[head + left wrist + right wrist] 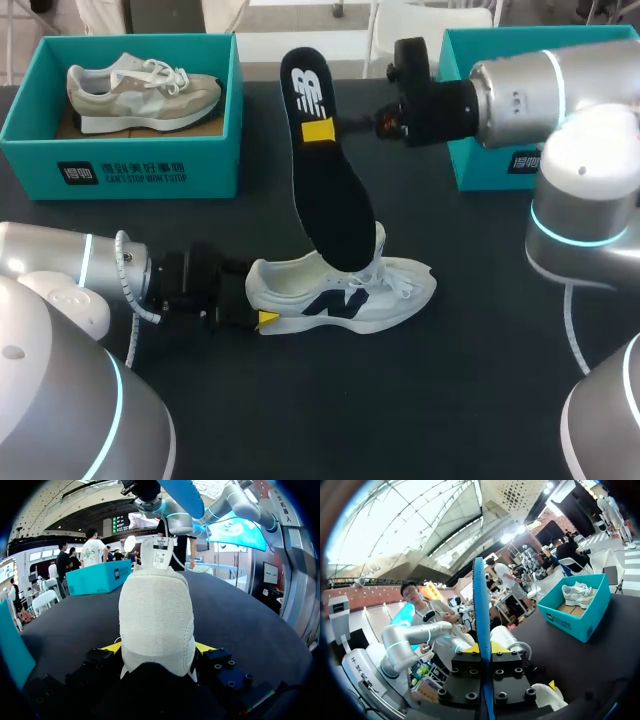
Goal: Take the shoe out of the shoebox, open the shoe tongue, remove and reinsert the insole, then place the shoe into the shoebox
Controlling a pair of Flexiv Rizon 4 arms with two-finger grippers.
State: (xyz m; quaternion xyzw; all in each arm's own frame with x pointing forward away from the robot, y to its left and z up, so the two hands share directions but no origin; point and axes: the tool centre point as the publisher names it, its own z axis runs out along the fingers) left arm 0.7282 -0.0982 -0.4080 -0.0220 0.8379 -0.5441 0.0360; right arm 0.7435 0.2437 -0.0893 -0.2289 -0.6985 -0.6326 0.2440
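- Carrying everything, the dark bench had open room in front of the shoe and to its right; the space behind it narrowed between two boxes.
- The left box stood at the far left and held a beige shoe. The right box stood at the far right behind the right arm, its inside hidden.
- The shoe lay on its sole mid-bench, well apart from both boxes. Its long axis ran across the bench, heel toward the left arm and toe toward the right.
- The insole stood steeply over the shoe. Its lower end hung in the air above the shoe, and its upper end leaned away toward the far-left side.
- The right end effector was pinching the insole's upper half edge-on, one finger on each face.
- The left end effector was pressed against the shoe's heel from both sides, pinning it to the bench.
- Judged from this, the move turned on the angle between the two axes. The insole stood near upright while the shoe lay flat, so sliding it home would have meant tipping its top down toward the heel. Only the right arm was placed to do that.
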